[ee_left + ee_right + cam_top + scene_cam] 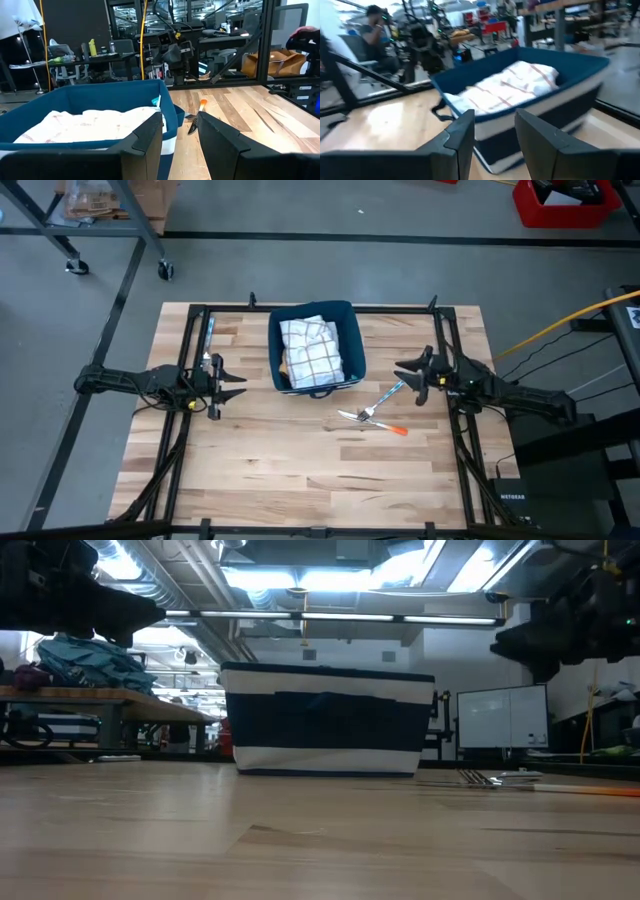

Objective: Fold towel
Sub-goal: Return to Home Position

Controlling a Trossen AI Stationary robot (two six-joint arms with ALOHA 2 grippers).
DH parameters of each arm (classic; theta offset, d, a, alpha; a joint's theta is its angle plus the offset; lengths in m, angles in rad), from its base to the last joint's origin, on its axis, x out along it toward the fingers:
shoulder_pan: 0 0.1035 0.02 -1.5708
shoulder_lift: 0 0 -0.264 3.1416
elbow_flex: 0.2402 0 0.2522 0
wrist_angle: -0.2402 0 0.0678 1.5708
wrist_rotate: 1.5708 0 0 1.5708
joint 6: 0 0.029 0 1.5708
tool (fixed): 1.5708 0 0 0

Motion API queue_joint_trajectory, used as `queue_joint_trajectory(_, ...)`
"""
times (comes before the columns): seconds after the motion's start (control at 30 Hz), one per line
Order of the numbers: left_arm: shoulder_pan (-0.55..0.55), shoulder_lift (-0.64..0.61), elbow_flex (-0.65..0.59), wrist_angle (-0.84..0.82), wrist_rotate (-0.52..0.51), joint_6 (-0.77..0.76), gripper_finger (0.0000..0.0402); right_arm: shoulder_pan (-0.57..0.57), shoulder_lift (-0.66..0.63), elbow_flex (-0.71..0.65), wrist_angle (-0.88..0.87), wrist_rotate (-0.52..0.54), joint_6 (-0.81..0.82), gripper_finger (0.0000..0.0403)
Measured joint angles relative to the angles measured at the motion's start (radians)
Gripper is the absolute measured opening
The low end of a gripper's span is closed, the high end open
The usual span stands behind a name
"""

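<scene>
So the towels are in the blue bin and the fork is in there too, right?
Not quite. The towels are in the blue bin, but the fork is not in there. It lies on the table outside the bin, next to an orange-handled thing. The high view shows it.

The left arm (130,383) and right arm (520,393) are slim, matt black, built of blocky jointed segments. Black cables (168,465) trail from them along the table's (300,470) sides. The left gripper (243,386) and right gripper (400,376) have flat, angular black fingers (145,145).
</scene>
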Motion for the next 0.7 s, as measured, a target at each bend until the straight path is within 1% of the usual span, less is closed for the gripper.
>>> queue_joint_trajectory(0.1, 0.0, 0.0, 0.0, 0.0, 0.0, 0.0, 0.0116, 0.036, -0.047, 0.0, 0.0, 0.0, 0.0, 0.0144)
queue_joint_trajectory(0.3, 0.0, 0.0, 0.0, 0.0, 0.0, 0.0, 0.0116, 0.1, -0.047, 0.0, 0.011, 0.002, 0.0, 0.0144)
queue_joint_trajectory(0.7, 0.0, 0.0, 0.0, 0.0, 0.0, 0.0, 0.0116, 0.106, -0.045, 0.0, 0.003, -0.008, 0.0, 0.0144)
